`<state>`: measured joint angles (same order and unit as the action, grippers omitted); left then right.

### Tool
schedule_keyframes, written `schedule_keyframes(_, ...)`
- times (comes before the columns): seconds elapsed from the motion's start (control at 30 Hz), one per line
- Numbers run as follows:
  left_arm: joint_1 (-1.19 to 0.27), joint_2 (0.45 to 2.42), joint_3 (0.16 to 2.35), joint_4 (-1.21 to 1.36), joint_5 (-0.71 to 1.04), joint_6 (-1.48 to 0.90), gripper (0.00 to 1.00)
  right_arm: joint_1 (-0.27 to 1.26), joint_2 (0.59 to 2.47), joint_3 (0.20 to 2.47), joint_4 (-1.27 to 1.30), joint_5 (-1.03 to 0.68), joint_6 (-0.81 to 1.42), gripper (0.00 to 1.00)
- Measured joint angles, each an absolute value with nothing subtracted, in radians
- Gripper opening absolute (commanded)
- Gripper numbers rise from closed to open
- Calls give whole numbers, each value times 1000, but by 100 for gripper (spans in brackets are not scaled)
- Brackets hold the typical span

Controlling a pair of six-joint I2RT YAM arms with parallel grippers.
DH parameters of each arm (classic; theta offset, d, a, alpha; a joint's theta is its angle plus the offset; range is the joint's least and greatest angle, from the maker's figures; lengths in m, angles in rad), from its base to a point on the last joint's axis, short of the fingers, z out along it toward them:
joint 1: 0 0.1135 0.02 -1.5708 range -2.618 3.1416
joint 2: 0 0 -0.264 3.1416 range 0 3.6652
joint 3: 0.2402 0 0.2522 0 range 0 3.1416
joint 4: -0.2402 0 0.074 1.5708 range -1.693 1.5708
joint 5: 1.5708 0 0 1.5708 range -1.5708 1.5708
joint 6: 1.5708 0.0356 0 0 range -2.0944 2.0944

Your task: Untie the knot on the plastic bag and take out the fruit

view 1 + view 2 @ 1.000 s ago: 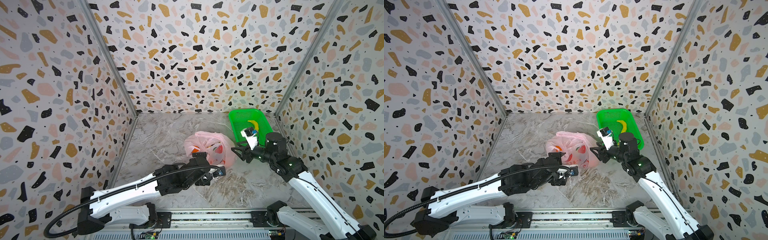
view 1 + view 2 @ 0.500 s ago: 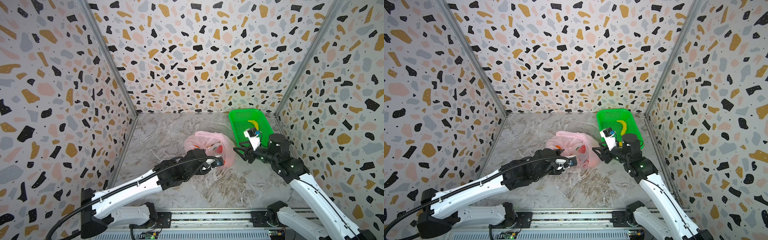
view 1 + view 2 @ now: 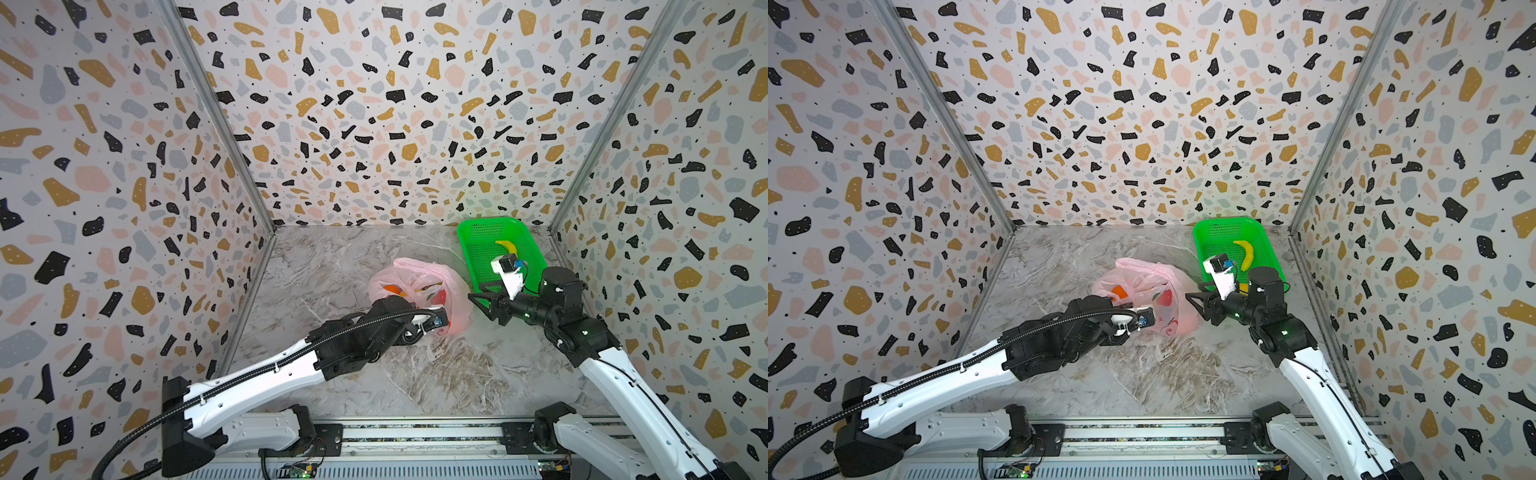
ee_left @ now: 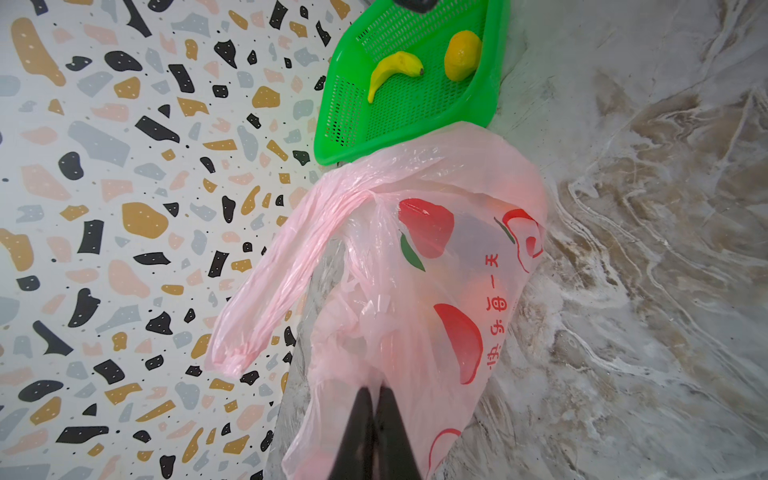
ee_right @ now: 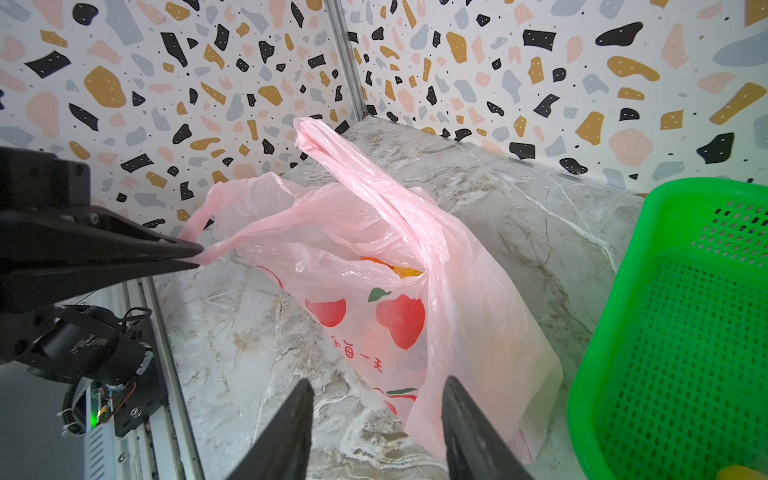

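Plastic bag (image 3: 419,286): thin pink film with red printed pictures, slumped near the middle of the marbled tabletop (image 3: 332,266), mouth gaping upward. Knot: none seen tied; one handle strip (image 5: 332,158) stood free, so I judged the untying done. Fruit (image 5: 390,268): orange pieces showed in the mouth, the rest were veiled by film, count unclear. Left gripper (image 5: 198,257): at the bag's 6 o'clock edge, jaws pressed together on the other handle loop, which ran taut from the pinch. Right gripper (image 5: 378,382): at the bag's 3 o'clock, jaws apart, holding nothing, pointed at the bag's flank. Green basket (image 3: 467,245): at 1 o'clock from the bag, just beside it, holding a banana (image 3: 508,246) and a yellow fruit (image 4: 462,55). Hazards, as judged: film so thin could slide out of the pinch, or tear under a hard pull; a pull on one handle alone could drag or tip the whole bag and roll fruit across the tabletop; the slack mouth could fold shut, so that the right gripper closed on film rather than fruit.
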<state>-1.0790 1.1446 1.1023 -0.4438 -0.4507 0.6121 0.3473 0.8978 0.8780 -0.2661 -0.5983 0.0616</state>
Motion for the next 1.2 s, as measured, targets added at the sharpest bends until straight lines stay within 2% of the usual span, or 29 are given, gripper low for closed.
schedule_keyframes(0.13,-1064,1125,1109,-434,-459,515,0,377,910,878,-244,-626,73,51)
schedule_keyframes(0.47,-1062,922,1101,-424,-451,162,0,597,1027,928,-197,-644,106,51)
schedule_keyframes(0.87,-1070,760,918,-358,-438,-121,0,722,1348,1153,-162,-633,183,47)
schedule_keyframes(1.03,-1084,699,836,-303,-467,-184,0,742,1457,1176,-256,-523,189,47)
schedule_keyframes(1.2,-1090,622,829,-252,-523,-199,0,730,1514,1205,-398,-271,186,52)
